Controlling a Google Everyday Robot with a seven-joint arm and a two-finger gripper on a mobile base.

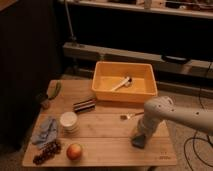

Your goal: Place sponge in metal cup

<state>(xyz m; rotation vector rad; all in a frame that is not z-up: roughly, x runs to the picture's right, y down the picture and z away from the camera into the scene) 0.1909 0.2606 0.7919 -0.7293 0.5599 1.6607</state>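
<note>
A small dark grey-blue sponge [138, 142] lies on the wooden table [105, 142] near its front right. My gripper [142, 132], at the end of the white arm coming in from the right, points down and sits right on top of the sponge, hiding its upper part. A pale round cup [69, 121] stands upright on the left half of the table, well apart from the gripper. Whether it is metal I cannot tell.
A yellow bin [102, 80] holding a white utensil [121, 84] stands at the back. A dark bar [84, 105], a green object [52, 91], a blue cloth [46, 131], grapes [46, 152] and an apple [74, 151] lie on the left. A small utensil [127, 116] lies beside the arm.
</note>
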